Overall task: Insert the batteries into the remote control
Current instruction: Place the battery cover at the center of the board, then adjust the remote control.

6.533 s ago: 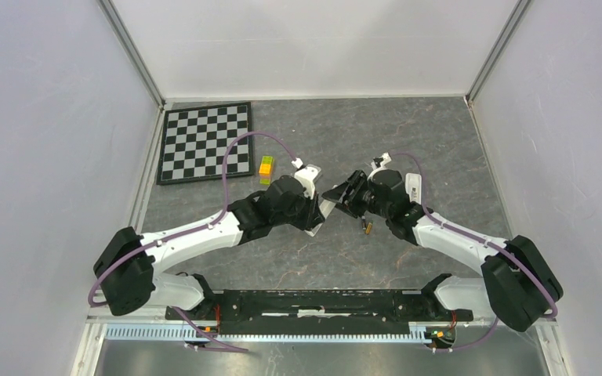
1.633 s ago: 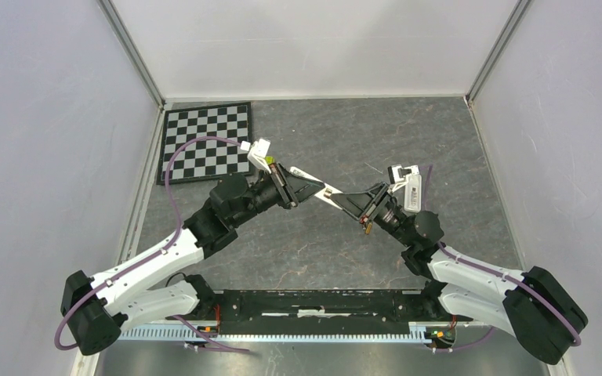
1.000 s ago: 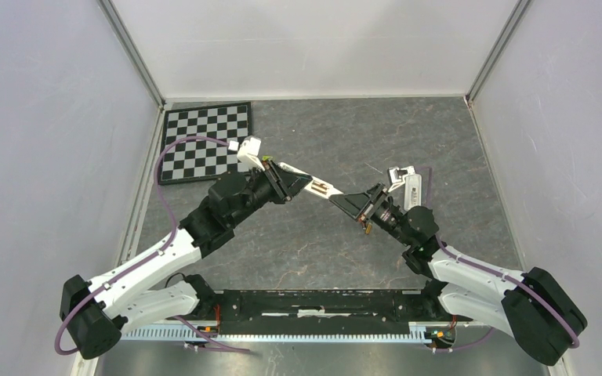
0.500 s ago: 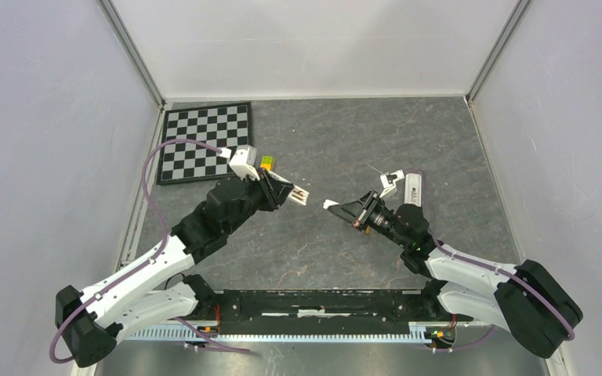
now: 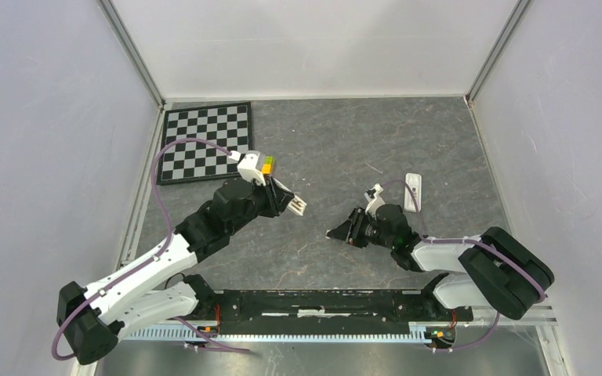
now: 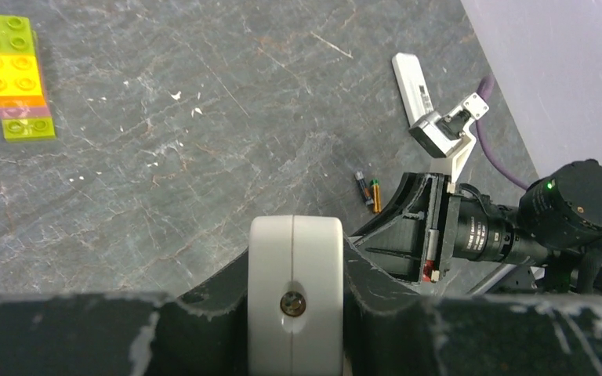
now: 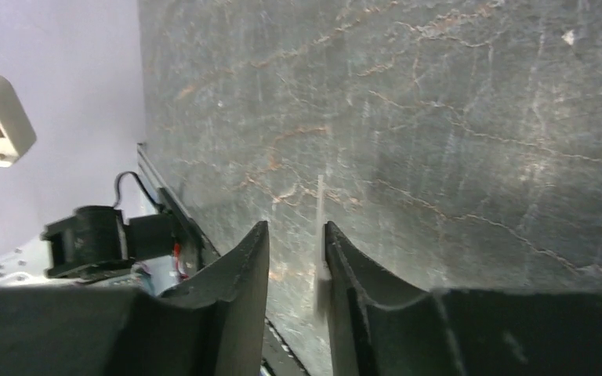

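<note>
Since half a second ago the right claw point(image 5: 337, 233) has dropped back toward the near edge, widening its gap from the remote point(image 5: 298, 206).

From above, the left claw point(image 5: 286, 202) holds the remote up over the worktop point(image 5: 337, 141), near the chessboard point(image 5: 206, 141). A white strip point(image 5: 413, 190) lies far right of the right claw.

The left wrist view shows the remote's white end clamped between the left fingers. Two batteries point(image 6: 368, 192) lie side by side on the worktop, between the white strip and the right claw. A toy brick point(image 6: 12, 74) sits well left.

In the right wrist view the jaws stand slightly apart, with a thin pale sliver against one. Whether it is gripped I cannot tell.
</note>
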Motion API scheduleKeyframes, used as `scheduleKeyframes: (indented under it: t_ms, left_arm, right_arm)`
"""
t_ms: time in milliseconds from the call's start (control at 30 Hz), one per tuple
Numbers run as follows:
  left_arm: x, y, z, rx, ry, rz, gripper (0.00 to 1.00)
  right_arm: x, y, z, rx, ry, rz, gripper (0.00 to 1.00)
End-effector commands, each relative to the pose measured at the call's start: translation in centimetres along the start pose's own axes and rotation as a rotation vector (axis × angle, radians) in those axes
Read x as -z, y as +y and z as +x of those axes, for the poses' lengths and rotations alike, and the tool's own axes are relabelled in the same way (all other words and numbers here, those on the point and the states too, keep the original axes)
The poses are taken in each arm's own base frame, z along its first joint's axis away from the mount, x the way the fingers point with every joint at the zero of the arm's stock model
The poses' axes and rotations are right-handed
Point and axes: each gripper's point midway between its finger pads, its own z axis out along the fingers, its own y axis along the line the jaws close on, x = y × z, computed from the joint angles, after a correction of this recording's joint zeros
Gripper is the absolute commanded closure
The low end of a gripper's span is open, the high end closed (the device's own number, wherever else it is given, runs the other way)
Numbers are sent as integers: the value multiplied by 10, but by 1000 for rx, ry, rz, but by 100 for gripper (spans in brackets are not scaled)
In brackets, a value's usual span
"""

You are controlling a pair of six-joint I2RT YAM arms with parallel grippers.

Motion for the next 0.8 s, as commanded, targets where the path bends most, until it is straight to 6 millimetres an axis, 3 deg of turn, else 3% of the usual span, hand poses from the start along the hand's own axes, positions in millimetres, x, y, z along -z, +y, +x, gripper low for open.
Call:
scheduleKeyframes:
  t_ms: [0,100,167,400,467,600,767]
  left_arm:
    - [-1,-15,-10,-29,-3,58,98]
    - [-3,-19,-5,-36,32,75,97]
    - [-4,-22,-4,-40,46,87,97]
    - [-2,-30,-4,-65,62,140,97]
    - [1,-38,-3,-88,79,193,98]
    - [10,-53,2,-142,111,297,98]
    - [26,-77,7,-201,149,458,98]
  right_arm:
    - [-2,-1,-3,72,12,24,54]
    - [2,-6,-7,117,2,69,29]
    - [5,-9,-10,146,-9,90,21]
    - [18,-7,-24,272,-44,147,16]
    - [24,9,-33,350,-79,93,15]
    - [37,61,-44,549,-135,-109,11]
    - [66,140,-27,820,-99,-501,10]
